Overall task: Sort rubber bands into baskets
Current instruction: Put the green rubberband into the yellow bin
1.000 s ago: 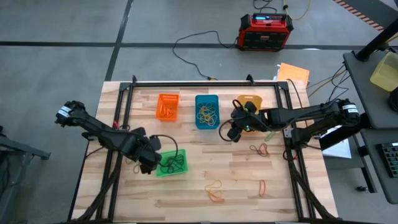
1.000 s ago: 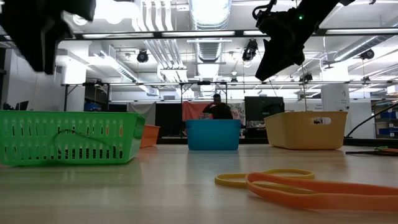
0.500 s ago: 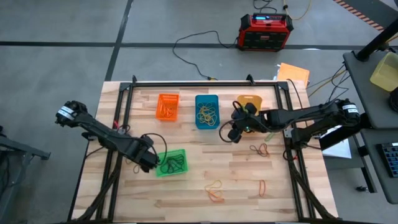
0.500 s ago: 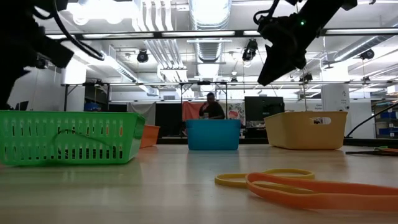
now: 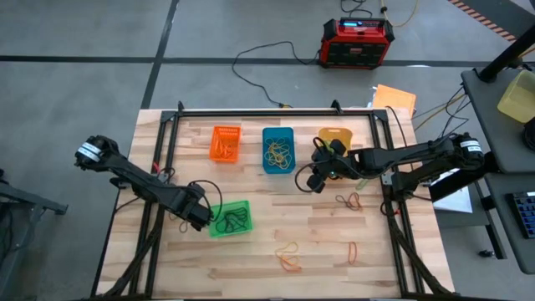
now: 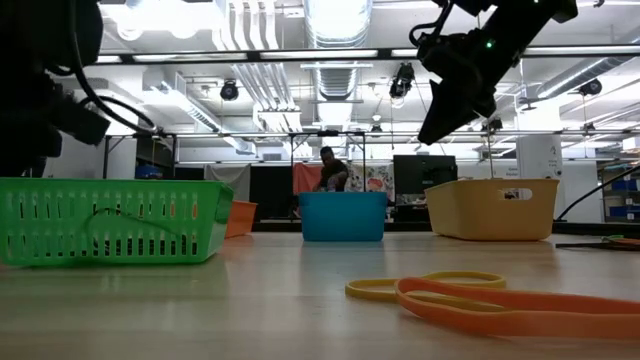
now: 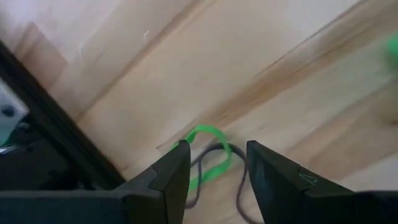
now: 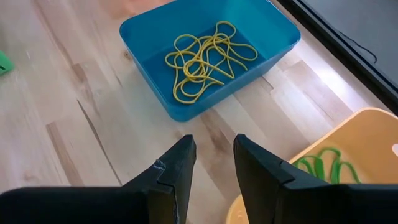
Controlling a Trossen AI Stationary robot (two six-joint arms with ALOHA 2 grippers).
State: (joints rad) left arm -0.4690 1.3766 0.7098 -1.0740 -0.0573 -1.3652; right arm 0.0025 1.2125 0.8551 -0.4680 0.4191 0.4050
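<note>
Left gripper (image 7: 214, 165) hanging just left of green basket (image 5: 230, 219), fingers parted, empty. Right gripper (image 8: 211, 155) hovering between blue basket (image 5: 277, 149) and yellow basket (image 5: 334, 136), narrowly parted, empty.

1. A lab or workshop hall is indicated by exposed ceiling ducts (image 6: 335, 25) and strip lights.
2. A grey concrete floor (image 5: 84, 92) is seen around the wooden table (image 5: 276, 209).
3. A person (image 6: 330, 172) is seen at benches beyond.

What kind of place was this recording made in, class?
Probably a robotics lab or workshop: exposed ceiling ducts and strip lights overhead, a pale wooden worktable framed by black rails on grey concrete flooring, and a red-and-black box cabled beyond it.
</note>
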